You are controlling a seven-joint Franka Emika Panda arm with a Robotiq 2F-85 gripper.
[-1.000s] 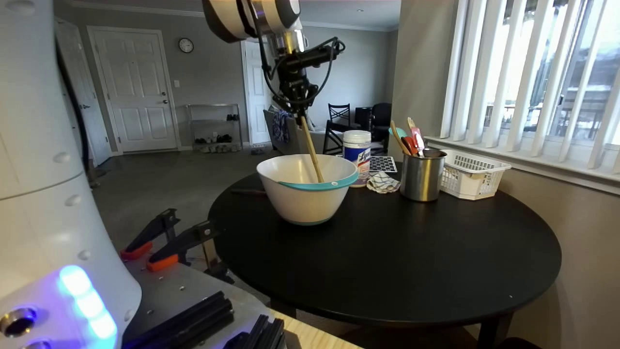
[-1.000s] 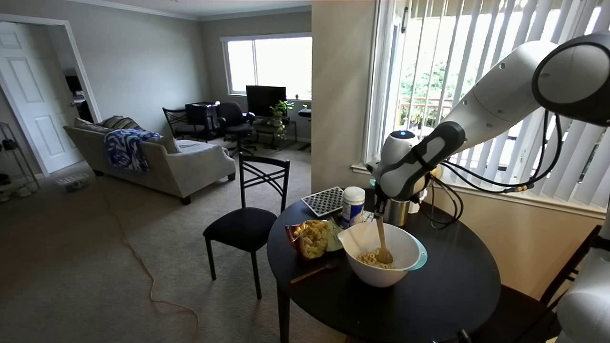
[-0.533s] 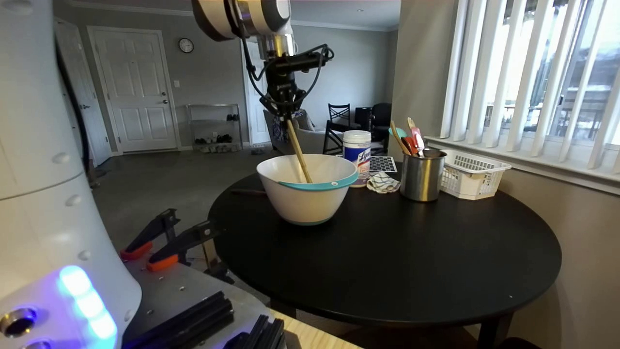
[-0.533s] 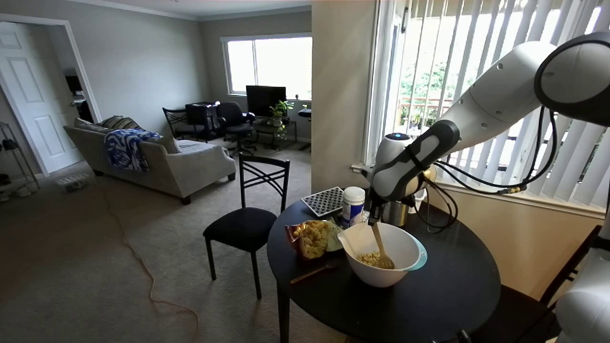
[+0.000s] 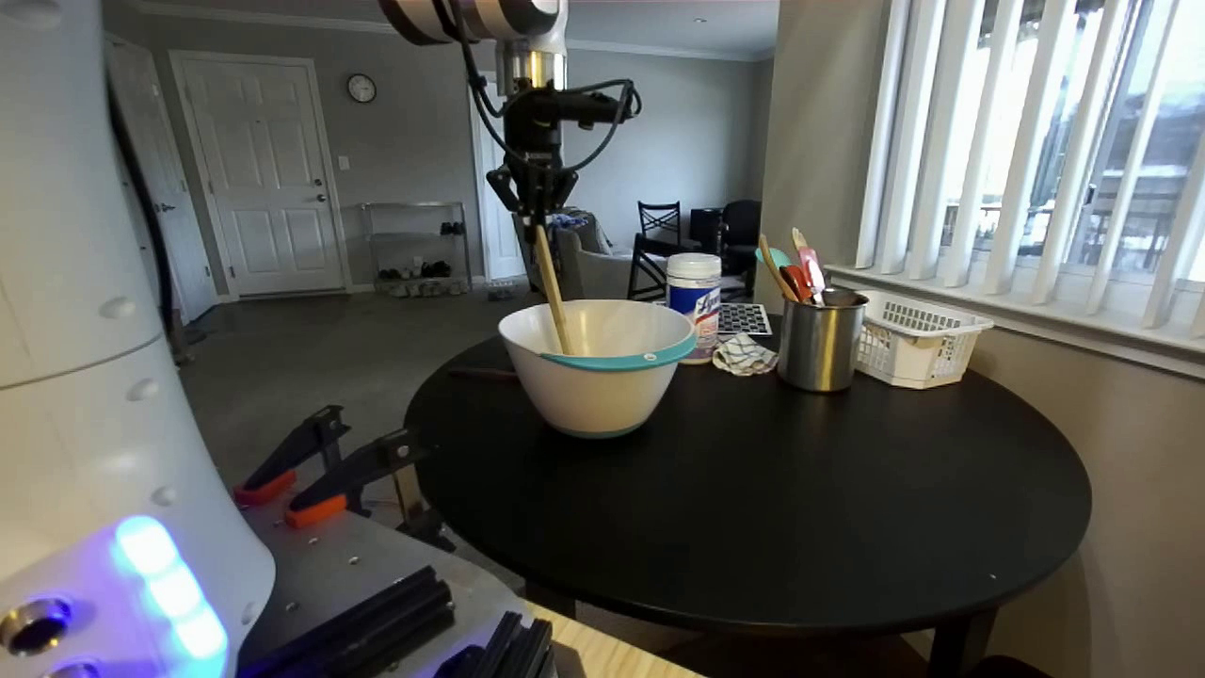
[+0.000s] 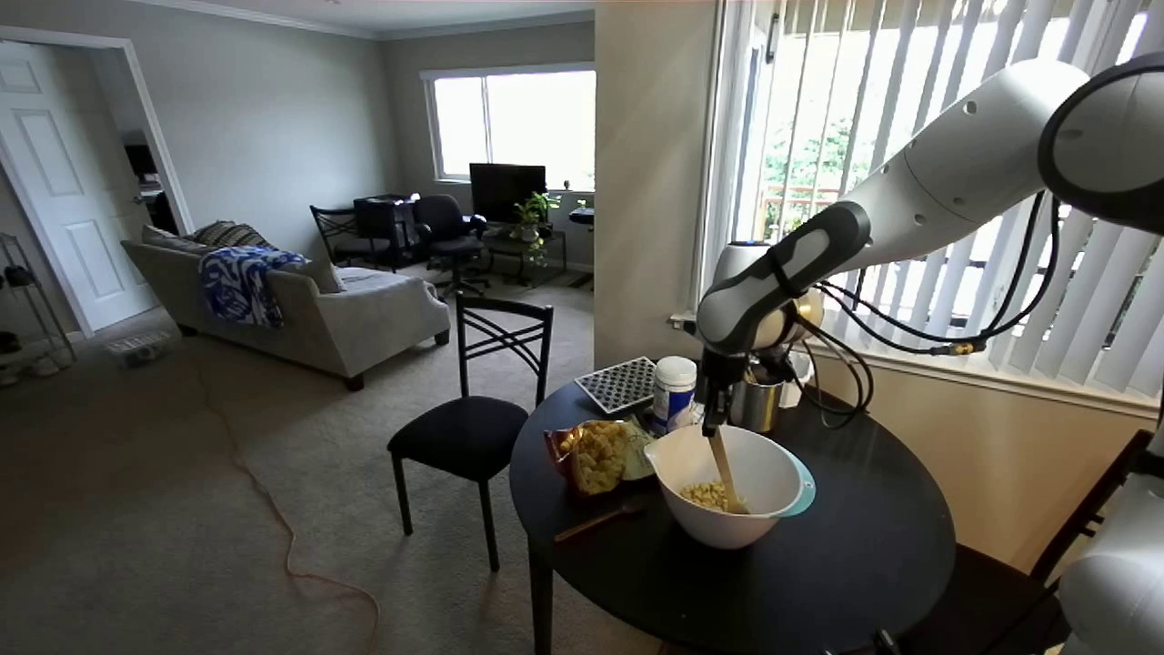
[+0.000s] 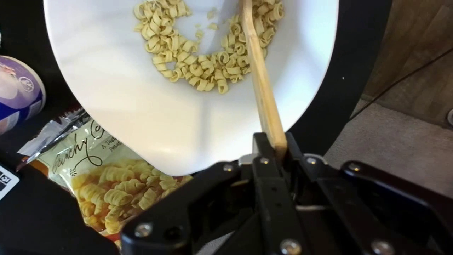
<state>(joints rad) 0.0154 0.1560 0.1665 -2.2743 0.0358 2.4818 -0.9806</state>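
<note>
my black gripper [image 7: 276, 142] clamps the pale wooden spoon [image 7: 262, 85] high, so the jaws clear the deep white plastic bowl [image 5: 602, 400].

Wrist view: down into bowl [image 7: 148, 117], close; farther, both exterior views share table [image 5: 800, 499].

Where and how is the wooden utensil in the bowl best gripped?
Probably near the top of its handle, from above, as the jaws hold it now: the wooden utensil is narrow there and leans up out of the bowl, its lower end down inside.
</note>
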